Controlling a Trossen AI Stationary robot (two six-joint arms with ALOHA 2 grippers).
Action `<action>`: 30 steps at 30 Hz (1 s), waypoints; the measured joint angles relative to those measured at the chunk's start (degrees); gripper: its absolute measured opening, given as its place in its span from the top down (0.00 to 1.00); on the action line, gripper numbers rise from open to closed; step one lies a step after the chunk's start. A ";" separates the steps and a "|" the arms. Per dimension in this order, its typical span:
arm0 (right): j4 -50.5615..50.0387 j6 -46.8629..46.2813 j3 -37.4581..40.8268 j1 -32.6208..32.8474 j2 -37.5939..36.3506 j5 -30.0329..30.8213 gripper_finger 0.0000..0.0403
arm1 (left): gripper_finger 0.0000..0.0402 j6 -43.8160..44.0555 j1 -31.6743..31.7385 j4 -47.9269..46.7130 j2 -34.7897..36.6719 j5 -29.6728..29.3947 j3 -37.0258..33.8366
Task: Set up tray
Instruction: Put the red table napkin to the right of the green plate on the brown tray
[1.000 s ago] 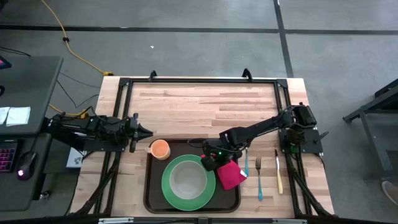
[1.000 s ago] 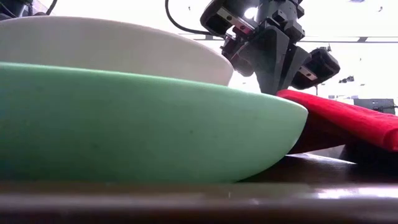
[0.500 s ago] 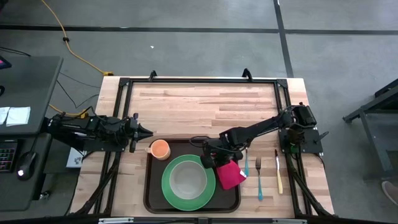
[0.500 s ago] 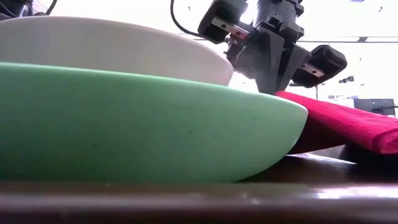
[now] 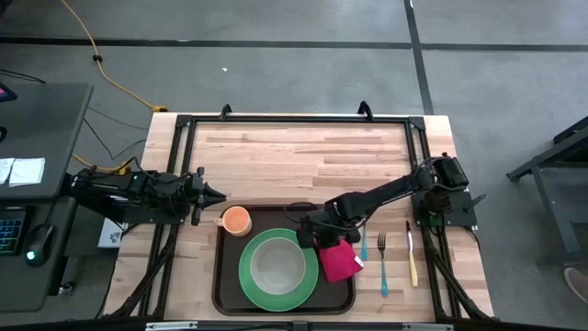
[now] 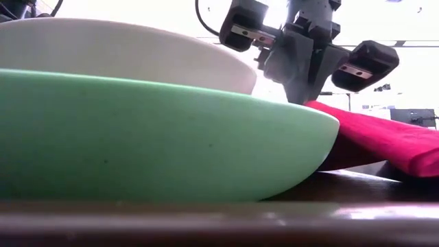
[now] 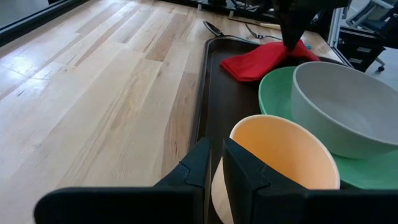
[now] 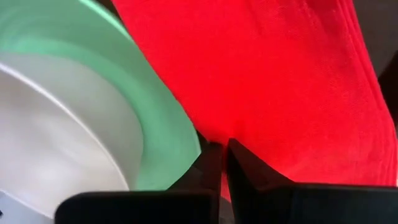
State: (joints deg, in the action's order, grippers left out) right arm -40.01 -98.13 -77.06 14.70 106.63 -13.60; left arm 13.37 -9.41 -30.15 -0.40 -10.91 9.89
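Right gripper (image 5: pixel 314 241), seen from above, sits with its two dark fingers pressed together at the far edge of the folded red cloth napkin (image 5: pixel 339 260), beside the round green plate (image 5: pixel 273 268); since a second ago it has turned a little but stayed in place. Plate and napkin lie on the large dark brown rectangular plastic tray (image 5: pixel 225 287), which rests at the near edge of the pale butcher-block wooden table (image 5: pixel 303 156). A small orange cup (image 5: pixel 237 220) stands at the tray's far left corner, with the left gripper (image 5: pixel 217 195) waiting just beside it, its fingers almost closed and holding nothing. A spoon (image 5: pixel 364 241), a fork (image 5: pixel 381 265) and a knife (image 5: pixel 412 254) lie on the wood to the right of the tray. Grey floor surrounds the table, with a yellow cable (image 5: pixel 101 64) running across it.

At table height, the green plate fills the foreground with a white bowl (image 6: pixel 123 51) in it; the right gripper hangs over the napkin's edge.

From the left wrist, the near-shut fingers (image 7: pixel 202 168) point past the orange cup toward the bowl and napkin.

From the right wrist, the closed fingertips (image 8: pixel 219 163) meet on the napkin next to the plate rim.
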 joint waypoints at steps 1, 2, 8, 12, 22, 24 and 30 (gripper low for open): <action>-0.03 -0.77 0.00 0.06 0.00 0.45 1.00 | 0.82 0.00 0.00 0.01 0.00 0.00 0.00; -0.14 -1.43 -0.02 0.13 0.00 0.78 1.00 | 0.82 0.00 0.01 0.01 0.02 0.01 0.00; -0.51 -5.69 -0.02 0.74 0.00 1.72 1.00 | 0.82 0.00 0.00 -0.01 0.00 1.62 0.00; -0.55 -7.73 -0.02 0.85 0.00 2.84 1.00 | 0.82 0.00 0.00 -0.01 0.00 2.49 0.00; -0.63 -11.40 -0.02 1.20 0.00 3.58 1.00 | 0.82 0.00 0.00 0.01 0.00 2.64 0.00; -0.61 -12.38 -0.02 1.39 0.00 3.52 1.00 | 0.82 0.00 0.02 0.01 0.00 2.63 0.00; -0.73 -14.29 -0.02 1.84 0.00 2.76 1.00 | 0.82 0.00 0.00 -0.01 0.00 2.61 0.00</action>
State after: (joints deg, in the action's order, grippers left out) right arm -40.74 -112.42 -77.08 16.54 106.63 -10.83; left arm 13.37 -9.41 -30.15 -0.40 -8.29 9.89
